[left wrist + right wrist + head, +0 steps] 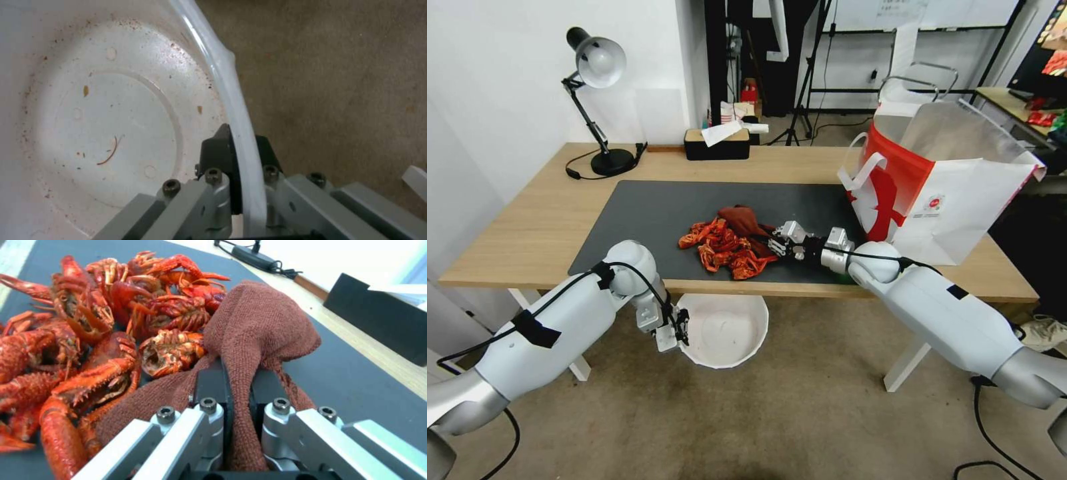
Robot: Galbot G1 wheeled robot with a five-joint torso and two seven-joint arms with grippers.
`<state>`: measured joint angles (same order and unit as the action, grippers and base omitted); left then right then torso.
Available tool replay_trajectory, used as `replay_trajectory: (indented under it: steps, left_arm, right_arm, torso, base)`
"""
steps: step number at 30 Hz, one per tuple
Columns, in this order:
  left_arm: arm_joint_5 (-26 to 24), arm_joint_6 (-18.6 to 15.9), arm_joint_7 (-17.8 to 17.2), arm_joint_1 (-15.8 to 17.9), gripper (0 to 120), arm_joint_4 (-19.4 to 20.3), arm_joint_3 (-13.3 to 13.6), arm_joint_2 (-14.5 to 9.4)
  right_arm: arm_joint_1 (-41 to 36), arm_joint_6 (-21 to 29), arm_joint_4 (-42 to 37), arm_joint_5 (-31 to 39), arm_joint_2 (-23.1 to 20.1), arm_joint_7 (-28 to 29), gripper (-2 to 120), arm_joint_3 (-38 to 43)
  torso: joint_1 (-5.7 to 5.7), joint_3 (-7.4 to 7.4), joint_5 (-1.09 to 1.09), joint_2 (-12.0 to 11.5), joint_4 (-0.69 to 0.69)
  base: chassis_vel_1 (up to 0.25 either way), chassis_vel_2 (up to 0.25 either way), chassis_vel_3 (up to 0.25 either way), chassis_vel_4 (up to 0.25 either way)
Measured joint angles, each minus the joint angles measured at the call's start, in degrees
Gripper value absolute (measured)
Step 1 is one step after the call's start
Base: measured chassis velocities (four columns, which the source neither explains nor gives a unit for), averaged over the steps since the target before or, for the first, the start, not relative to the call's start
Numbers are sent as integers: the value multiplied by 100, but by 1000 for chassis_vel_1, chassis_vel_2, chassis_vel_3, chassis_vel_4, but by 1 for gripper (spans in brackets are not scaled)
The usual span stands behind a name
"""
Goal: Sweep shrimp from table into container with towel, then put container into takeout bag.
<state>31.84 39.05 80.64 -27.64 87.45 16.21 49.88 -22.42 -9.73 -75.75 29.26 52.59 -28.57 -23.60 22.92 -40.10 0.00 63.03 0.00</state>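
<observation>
A heap of glossy orange-red shrimp (720, 245) (89, 333) lies on the dark mat near the table's (540, 227) front edge. The rust-red towel (746, 221) (262, 326) is bunched against the heap's right side, and my right gripper (774, 244) (240, 380) is shut on a fold of it. Below the table's front edge my left gripper (684, 328) (240, 146) is shut on the rim of the white container (727, 330) (106, 120), holding it under the heap. The container holds only specks and crumbs. The white and red takeout bag (940, 180) stands open at the table's right end.
A black desk lamp (597, 100) stands at the table's back left, its cable trailing on the wood. A black tissue box (717, 143) sits at the back middle. Carpeted floor (338, 83) lies under the container. A tripod and shelving stand behind the table.
</observation>
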Motion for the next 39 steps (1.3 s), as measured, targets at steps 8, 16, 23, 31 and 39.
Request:
replay_trajectory:
  steps: [8,16,23,31,39]
  left_arm:
    - [-32,-14,24,0,0,-3,-3,-7]
    - [-38,-19,37,-6,0,-14,-2,-8]
    - [-48,-23,76,5,0,-14,12,16]
    - [-51,-28,91,10,0,-17,34,48]
    - [-78,-42,118,90,0,-44,59,51]
  right_arm:
    - [-274,8,-252,0,-113,30,4,151]
    - [-616,32,-575,-4,-265,46,4,368]
    - [-827,71,-801,-22,-316,49,4,479]
    - [-961,93,-947,-31,-353,52,4,542]
    - [-1078,118,-1120,-37,-368,56,4,584]
  torso:
    - [0,0,0,0,0]
    - [0,-1,0,0,-1]
    - [0,-1,0,0,0]
    - [0,-1,0,0,0]
    - [0,-1,0,0,0]
  base:
    - [0,0,0,0]
    - [0,0,0,0]
    - [0,0,0,0]
    - [0,0,0,0]
    - [0,0,0,0]
